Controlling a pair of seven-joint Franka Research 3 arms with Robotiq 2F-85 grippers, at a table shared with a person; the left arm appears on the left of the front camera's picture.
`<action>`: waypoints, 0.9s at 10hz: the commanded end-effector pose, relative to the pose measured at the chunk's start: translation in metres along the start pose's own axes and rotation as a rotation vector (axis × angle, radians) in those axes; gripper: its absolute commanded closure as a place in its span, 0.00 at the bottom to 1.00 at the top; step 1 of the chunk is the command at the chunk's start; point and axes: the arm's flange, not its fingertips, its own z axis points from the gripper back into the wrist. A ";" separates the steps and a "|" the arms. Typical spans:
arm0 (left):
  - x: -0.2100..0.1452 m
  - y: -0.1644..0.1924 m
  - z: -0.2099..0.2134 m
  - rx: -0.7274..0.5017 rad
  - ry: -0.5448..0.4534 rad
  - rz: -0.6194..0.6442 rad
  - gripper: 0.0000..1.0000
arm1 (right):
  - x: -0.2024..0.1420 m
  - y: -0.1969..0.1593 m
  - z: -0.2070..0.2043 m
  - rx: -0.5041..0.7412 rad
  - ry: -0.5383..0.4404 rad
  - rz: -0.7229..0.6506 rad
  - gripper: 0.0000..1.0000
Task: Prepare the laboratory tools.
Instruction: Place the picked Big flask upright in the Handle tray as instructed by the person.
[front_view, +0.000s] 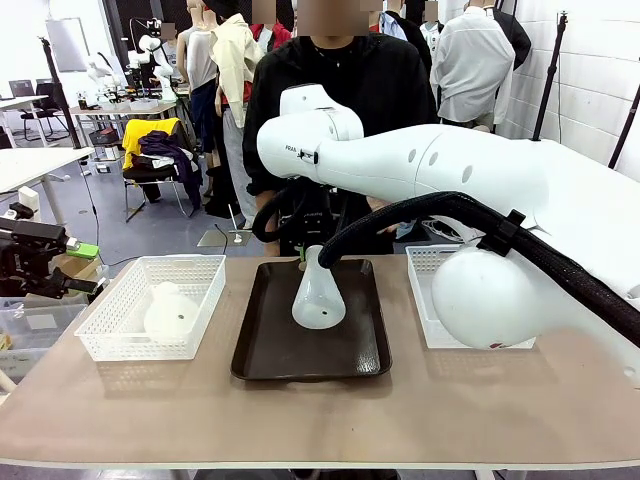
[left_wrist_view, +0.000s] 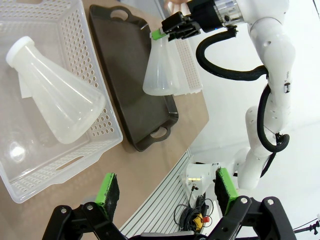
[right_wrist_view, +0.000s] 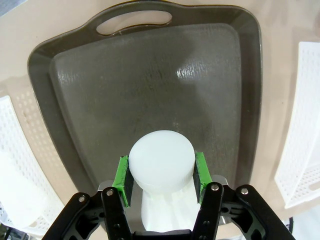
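The right fingers (right_wrist_view: 123, 179) are clamped on the neck of a flask (right_wrist_view: 161, 159), one green pad on each side just under its white rim. In the front view this flask hangs tilted at the centre of the frame, over the dark brown tray (front_view: 310, 355); whether its wide base touches the tray I cannot tell. The second flask (front_view: 172, 312) lies on its side in the white mesh basket (front_view: 110, 340) at the lower left, just beside the tray. The left fingers (left_wrist_view: 108, 192) stand wide apart with nothing between them, at the left edge of the front view. Another mesh basket (front_view: 422, 280) sits right of the tray, partly behind the white arm. Tray and baskets rest on the tan counter (front_view: 320, 420), and a person in a dark top (front_view: 340, 90) stands at its far side.
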 end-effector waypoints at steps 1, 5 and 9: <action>0.000 -0.001 0.002 -0.003 -0.006 -0.002 0.00 | -0.001 0.001 0.000 0.001 0.000 -0.005 1.00; 0.000 -0.001 0.002 -0.003 -0.006 -0.002 0.00 | -0.001 0.001 0.000 0.001 0.000 -0.005 1.00; 0.000 -0.001 0.002 -0.003 -0.006 -0.002 0.00 | -0.009 -0.004 0.014 0.027 -0.031 0.032 1.00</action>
